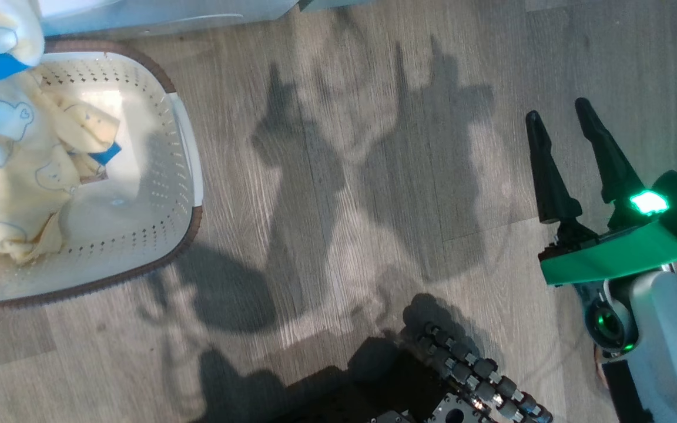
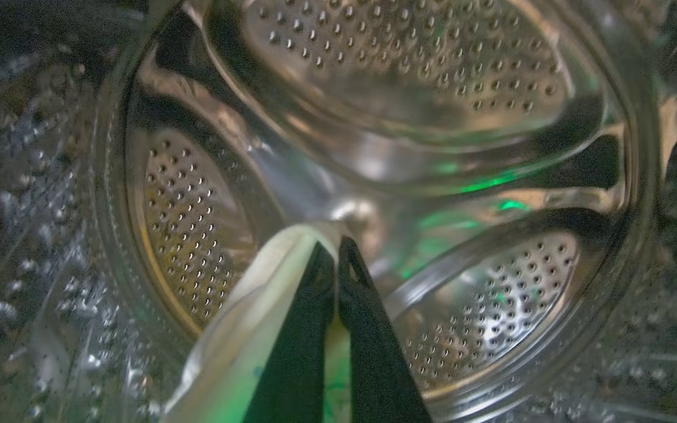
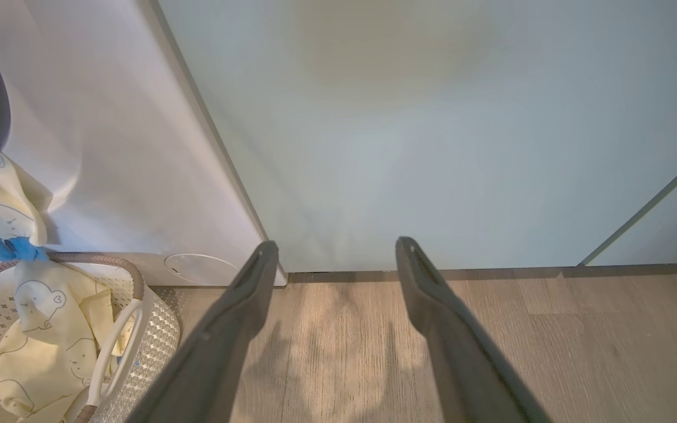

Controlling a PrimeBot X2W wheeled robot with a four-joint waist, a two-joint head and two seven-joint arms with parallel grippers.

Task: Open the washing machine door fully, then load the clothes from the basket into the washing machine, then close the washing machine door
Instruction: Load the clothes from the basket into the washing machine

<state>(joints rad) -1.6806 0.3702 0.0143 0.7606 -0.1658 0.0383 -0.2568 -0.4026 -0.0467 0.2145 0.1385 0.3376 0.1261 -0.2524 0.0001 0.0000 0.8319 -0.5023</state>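
Clothes (image 1: 15,170) lie mostly in the basket (image 1: 181,176) at nine o'clock in the head view. Inside the drum (image 2: 421,70), the left gripper (image 2: 335,247) pinches pale cloth. The right gripper (image 1: 557,110), at three o'clock, has its fingers spread and empty. Loading looks barely begun, and closing is left.

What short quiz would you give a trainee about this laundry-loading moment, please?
1. True or false: the right gripper, over the wood floor, has its jaws shut.
2. The left gripper is: A over the floor; B inside the steel drum; C in the cream basket.
3. What lies in the basket?
Key: 1 false, the jaws stand open. 2 B, with jaws shut on a pale yellow garment. 3 Yellow bear-print clothes.
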